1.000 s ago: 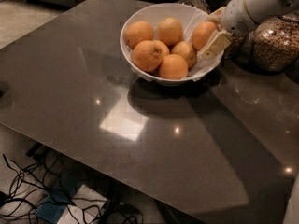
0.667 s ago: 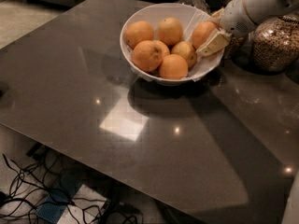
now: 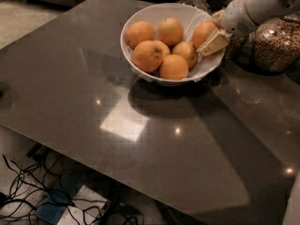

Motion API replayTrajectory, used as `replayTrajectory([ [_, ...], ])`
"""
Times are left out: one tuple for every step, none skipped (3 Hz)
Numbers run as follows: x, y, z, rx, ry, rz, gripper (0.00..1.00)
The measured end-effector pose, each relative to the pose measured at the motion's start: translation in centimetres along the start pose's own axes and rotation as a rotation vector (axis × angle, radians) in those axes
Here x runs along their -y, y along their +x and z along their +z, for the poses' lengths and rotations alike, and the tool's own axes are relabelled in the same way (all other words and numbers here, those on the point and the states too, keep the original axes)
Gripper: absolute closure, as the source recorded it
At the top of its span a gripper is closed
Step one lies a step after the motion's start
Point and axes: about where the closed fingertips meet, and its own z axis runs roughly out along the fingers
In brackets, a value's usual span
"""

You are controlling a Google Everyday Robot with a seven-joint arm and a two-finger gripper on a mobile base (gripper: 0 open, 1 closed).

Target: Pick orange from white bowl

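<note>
The pincer (image 3: 208,33) sits at the two o'clock rim of the white bowl (image 3: 199,71) against the orange (image 3: 202,31), grip impossible to tell, so a shallow hold could drop the fruit or drag the thin bowl across the table (image 3: 140,163).

Up in the upper middle of the frame stands the white bowl (image 3: 190,13), wide and deep, upright, its thin sides creased, with several oranges in it. The orange (image 3: 201,32) lies at the bowl's right side, against the inner wall: round, smooth, evenly deep orange. The gripper (image 3: 212,35) is right at it, reaching in over the right rim.
</note>
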Motion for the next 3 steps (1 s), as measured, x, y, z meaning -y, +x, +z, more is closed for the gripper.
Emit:
replayTrajectory([
  [-0.1,-0.2,0.1,0.009,-0.005,0.000,1.00],
  [-0.6,-1.5,-0.5,0.034,-0.012,-0.020,1.00],
  [-1.1,-3.0,-1.7,0.079,-0.012,-0.029,1.00],
])
